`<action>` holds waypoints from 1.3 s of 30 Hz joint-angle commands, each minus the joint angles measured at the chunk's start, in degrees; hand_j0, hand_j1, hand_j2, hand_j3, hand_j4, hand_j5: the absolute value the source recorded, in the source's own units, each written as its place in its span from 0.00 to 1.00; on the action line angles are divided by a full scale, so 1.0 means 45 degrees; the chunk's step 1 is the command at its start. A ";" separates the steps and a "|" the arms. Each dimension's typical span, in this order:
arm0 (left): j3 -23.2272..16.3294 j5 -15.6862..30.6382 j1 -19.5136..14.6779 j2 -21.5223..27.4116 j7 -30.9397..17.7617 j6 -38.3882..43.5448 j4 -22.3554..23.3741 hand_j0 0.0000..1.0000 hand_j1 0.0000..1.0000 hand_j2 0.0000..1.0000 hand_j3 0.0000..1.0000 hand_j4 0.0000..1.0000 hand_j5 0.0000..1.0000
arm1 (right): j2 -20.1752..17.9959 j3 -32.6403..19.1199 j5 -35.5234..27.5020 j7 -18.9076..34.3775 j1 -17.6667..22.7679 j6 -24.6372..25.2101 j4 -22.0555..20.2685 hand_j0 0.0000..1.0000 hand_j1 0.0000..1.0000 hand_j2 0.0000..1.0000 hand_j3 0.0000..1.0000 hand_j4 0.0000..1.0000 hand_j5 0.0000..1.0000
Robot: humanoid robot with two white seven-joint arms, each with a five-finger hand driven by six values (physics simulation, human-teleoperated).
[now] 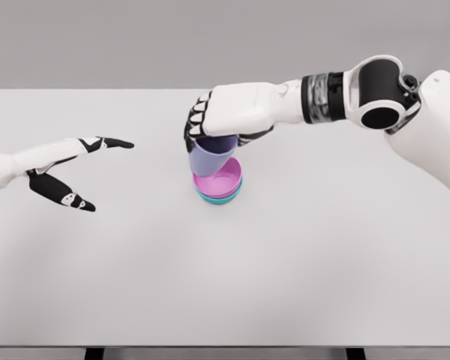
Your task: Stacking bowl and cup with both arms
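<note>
Around the middle of the frame our right hand (210,124) grips the tilted cup (211,158) over the pink bowl (223,182), so letting go crooked could tip it out, while our left hand (64,174) sits spread and empty.

Bare table (307,285) all round the stacked bowls (219,187); from above, nothing blocks them.

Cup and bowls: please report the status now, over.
Right hand shut on purple cup, cup tilted over the pink bowl. Pink bowl nested in teal bowl. Left hand open, apart at table left. Nothing in the way.
</note>
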 commanded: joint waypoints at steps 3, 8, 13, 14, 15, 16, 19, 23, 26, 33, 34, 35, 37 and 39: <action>0.0007 0.0106 0.0000 0.0013 0.0004 0.0030 -0.0037 1.00 1.00 1.00 1.00 1.00 1.00 | 0.0233 0.0575 -0.0029 -0.0006 0.0000 0.0032 0.0692 0.69 0.69 0.69 0.69 0.69 0.69; 0.0007 0.0106 0.0000 0.0013 0.0004 0.0030 -0.0037 1.00 1.00 1.00 1.00 1.00 1.00 | 0.0331 0.0907 0.0108 -0.0006 -0.0039 0.0032 0.1239 0.69 0.69 0.69 0.69 0.69 0.69; 0.0007 0.0106 0.0000 0.0013 0.0004 0.0030 -0.0037 1.00 1.00 1.00 1.00 1.00 1.00 | 0.0350 0.0927 0.0186 -0.0006 -0.0039 0.0032 0.1395 0.69 0.69 0.69 0.69 0.69 0.69; 0.0007 0.0106 0.0020 0.0013 0.0004 0.0030 -0.0037 1.00 1.00 1.00 1.00 1.00 1.00 | 0.0350 0.0927 0.0206 -0.0006 -0.0039 0.0032 0.1376 0.69 0.69 0.69 0.69 0.69 0.69; 0.0007 0.0106 0.0019 0.0013 0.0004 0.0030 -0.0037 1.00 1.00 1.00 1.00 1.00 1.00 | 0.0350 0.0927 0.0226 -0.0006 -0.0039 0.0032 0.1376 0.69 0.69 0.69 0.69 0.69 0.69; 0.0007 0.0106 0.0019 0.0013 0.0004 0.0030 -0.0037 1.00 1.00 1.00 1.00 1.00 1.00 | 0.0350 0.0927 0.0226 -0.0006 -0.0039 0.0032 0.1376 0.69 0.69 0.69 0.69 0.69 0.69; 0.0007 0.0106 0.0020 0.0013 0.0004 0.0030 -0.0037 1.00 1.00 1.00 1.00 1.00 1.00 | 0.0350 0.1142 0.0226 -0.0006 -0.0039 0.0032 0.1357 0.72 0.72 0.72 0.72 0.72 0.72; 0.0007 0.0106 0.0020 0.0013 0.0004 0.0030 -0.0037 1.00 1.00 1.00 1.00 1.00 1.00 | 0.0292 0.1103 0.0304 -0.0006 -0.0059 0.0032 0.1220 0.99 0.99 0.99 0.99 0.99 0.99; 0.0007 0.0106 0.0020 0.0013 0.0004 0.0030 -0.0037 1.00 1.00 1.00 1.00 1.00 1.00 | 0.0253 0.1044 0.0304 -0.0006 -0.0078 0.0032 0.1220 1.00 1.00 1.00 1.00 1.00 1.00; 0.0007 0.0106 0.0020 0.0013 0.0004 0.0030 -0.0057 1.00 1.00 1.00 1.00 1.00 1.00 | -0.0469 -0.0264 0.0206 -0.0006 -0.0156 0.0032 0.0478 1.00 1.00 1.00 1.00 1.00 1.00; 0.0007 0.0106 0.0020 0.0013 0.0004 0.0030 -0.0057 1.00 1.00 1.00 1.00 1.00 1.00 | -0.0957 -0.0479 0.0206 -0.0006 -0.0156 0.0032 0.0361 1.00 1.00 1.00 1.00 1.00 1.00; 0.0007 0.0106 0.0020 0.0013 0.0004 0.0030 -0.0057 1.00 1.00 1.00 1.00 1.00 1.00 | -0.1542 -0.0908 0.0186 -0.0006 -0.0137 0.0032 0.0361 1.00 1.00 1.00 1.00 1.00 1.00; 0.0007 0.0106 0.0020 0.0013 0.0004 0.0030 -0.0057 1.00 1.00 1.00 1.00 1.00 1.00 | -0.2870 -0.1689 0.0128 -0.0006 -0.0001 0.0032 0.0361 1.00 1.00 1.00 1.00 1.00 1.00; 0.0007 0.0106 0.0000 0.0013 0.0004 0.0030 -0.0057 1.00 1.00 1.00 1.00 1.00 1.00 | -0.4589 -0.2159 -0.0457 -0.0006 0.0916 0.0032 0.0399 1.00 1.00 1.00 1.00 1.00 1.00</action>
